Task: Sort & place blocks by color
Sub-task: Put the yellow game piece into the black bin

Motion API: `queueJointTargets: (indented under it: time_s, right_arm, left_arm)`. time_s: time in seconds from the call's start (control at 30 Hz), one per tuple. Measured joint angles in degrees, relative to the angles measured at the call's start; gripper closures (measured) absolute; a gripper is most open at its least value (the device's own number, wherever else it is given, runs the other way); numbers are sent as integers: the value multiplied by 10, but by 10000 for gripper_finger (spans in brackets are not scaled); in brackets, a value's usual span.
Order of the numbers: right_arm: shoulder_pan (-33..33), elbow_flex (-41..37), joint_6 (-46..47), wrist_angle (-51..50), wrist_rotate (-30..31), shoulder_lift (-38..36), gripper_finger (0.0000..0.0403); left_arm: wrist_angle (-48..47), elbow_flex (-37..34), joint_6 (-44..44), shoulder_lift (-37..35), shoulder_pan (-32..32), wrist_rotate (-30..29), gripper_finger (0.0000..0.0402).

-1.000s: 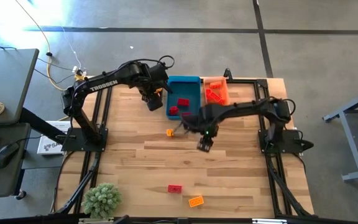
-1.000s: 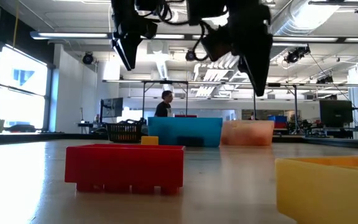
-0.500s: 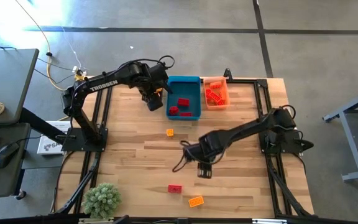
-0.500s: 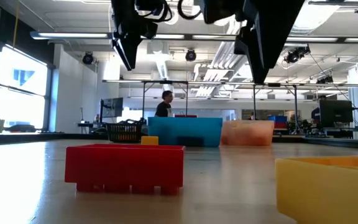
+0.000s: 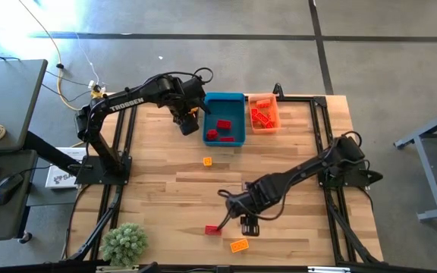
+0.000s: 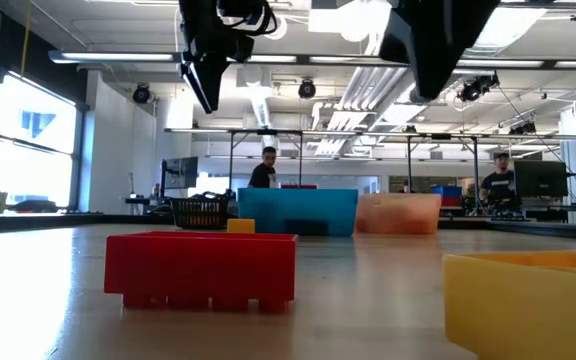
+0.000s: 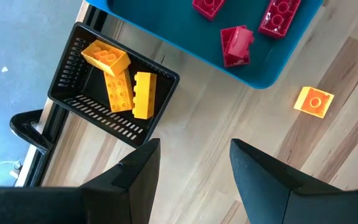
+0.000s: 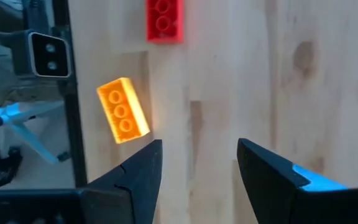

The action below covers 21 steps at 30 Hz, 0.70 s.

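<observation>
Table [image 5: 165,189]: light wood. Left arm [image 5: 127,101] carries white lettering "TROSSEN".

Bins at far edge: blue bin [image 5: 224,119] holding red blocks [image 5: 222,126]; orange bin [image 5: 264,111] just beside it, holding red-orange blocks [image 5: 261,115]; black bin [image 7: 110,87] holding three yellow-orange blocks [image 7: 120,84].

Right claw [image 5: 249,226]: fingers parted, nothing held, hanging over the table's near part. Loose red block [image 5: 213,230] on the table just beside it; loose orange block [image 5: 239,245] near, toward the front edge. Right wrist view: both ahead of the fingers, well clear.

Left claw [image 5: 186,123]: parted, nothing held, raised beside the blue bin. Small orange block [image 5: 207,161] loose mid-table, apart from both claws.
</observation>
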Motion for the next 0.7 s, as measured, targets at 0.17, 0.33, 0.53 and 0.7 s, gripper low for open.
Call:
queueJointTargets:
  time_s: [0.17, 0.33, 0.53, 0.7]
  right_arm:
    - [12, 0, 30, 8, -8, 0, 208]
    - [23, 0, 71, 35, 32, 0, 208]
    - [39, 0, 45, 57, 46, 0, 208]
    - [56, 0, 24, 86, 46, 4, 208]
  left_arm:
    - [0, 0, 0, 0, 0, 0, 218]
    - [0, 0, 0, 0, 0, 0, 218]
    - [0, 0, 0, 0, 0, 0, 218]
    - [0, 0, 0, 0, 0, 0, 218]
